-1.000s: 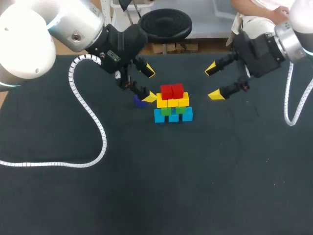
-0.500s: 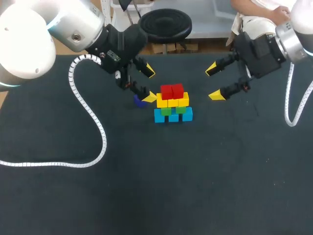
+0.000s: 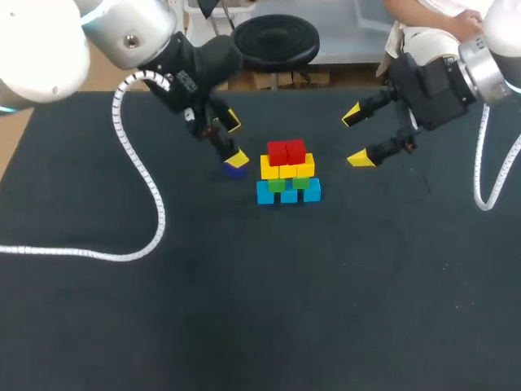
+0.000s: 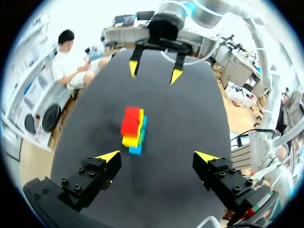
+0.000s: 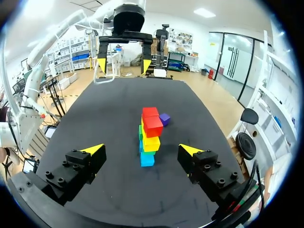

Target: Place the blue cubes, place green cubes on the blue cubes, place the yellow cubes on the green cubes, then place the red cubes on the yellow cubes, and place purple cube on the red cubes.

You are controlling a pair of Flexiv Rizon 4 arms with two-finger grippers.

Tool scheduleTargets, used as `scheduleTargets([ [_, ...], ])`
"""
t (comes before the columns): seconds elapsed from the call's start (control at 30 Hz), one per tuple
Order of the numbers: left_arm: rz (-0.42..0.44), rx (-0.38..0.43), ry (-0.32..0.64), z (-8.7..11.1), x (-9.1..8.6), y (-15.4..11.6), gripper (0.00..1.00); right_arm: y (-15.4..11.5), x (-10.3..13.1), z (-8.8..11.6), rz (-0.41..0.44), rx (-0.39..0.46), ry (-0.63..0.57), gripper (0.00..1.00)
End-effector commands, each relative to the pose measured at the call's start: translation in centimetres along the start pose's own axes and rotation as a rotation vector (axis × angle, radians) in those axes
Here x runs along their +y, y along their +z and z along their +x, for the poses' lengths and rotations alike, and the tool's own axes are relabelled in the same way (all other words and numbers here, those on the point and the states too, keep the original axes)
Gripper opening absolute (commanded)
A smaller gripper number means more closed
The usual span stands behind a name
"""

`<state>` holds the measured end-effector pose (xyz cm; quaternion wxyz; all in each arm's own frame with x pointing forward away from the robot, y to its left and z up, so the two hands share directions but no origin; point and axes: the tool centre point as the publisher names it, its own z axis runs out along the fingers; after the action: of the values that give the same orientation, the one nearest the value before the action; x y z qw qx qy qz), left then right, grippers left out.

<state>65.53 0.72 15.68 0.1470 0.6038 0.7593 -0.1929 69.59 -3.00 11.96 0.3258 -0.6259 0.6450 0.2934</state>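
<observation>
Left gripper (image 3: pixel 235 140), fingers spread wide, hangs beside the purple cube (image 3: pixel 234 169), likely light and rigid; pinch 2 opposite faces.

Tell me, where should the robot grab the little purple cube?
Probably by two opposite flat sides, coming straight down from above. The purple cube lies flat on the table beside the stack, not touching it, so its sides look free. The open left gripper is closest to it.

White arms (image 3: pixel 122 32), black yellow-tipped pincers (image 3: pixel 234 140) (image 3: pixel 355 137), white coiled cables (image 3: pixel 140 171)
</observation>
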Motion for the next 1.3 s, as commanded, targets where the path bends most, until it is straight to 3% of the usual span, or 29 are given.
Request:
scheduleTargets([
  [0.03,-0.008,0.092,-0.060,1.3,0.0,-0.1,1.00,0.0,0.1,0.0,0.002,-0.001,0.000,1.00],
  [0.3,0.007,0.163,-0.168,4.4,0.2,2.1,1.00,0.0,0.1,0.0,0.002,-0.001,0.000,1.00],
  [0.53,-0.036,0.126,-0.254,6.0,1.6,4.0,1.00,0.0,0.1,0.0,0.002,-0.001,0.000,1.00],
  [0.83,-0.097,0.119,-0.288,6.7,3.0,5.6,1.00,0.0,0.1,0.0,0.002,-0.001,0.000,1.00],
  [0.93,-0.134,0.068,-0.314,7.0,3.1,5.9,1.00,0.0,0.1,0.0,0.002,-0.001,0.000,1.00],
  [1.03,-0.132,0.035,-0.319,7.1,3.4,6.5,1.00,0.0,0.1,0.0,0.002,-0.001,0.000,1.00],
  [1.3,-0.115,0.041,-0.292,6.1,4.6,6.9,1.00,0.0,0.1,0.0,0.002,-0.001,0.000,1.00],
])
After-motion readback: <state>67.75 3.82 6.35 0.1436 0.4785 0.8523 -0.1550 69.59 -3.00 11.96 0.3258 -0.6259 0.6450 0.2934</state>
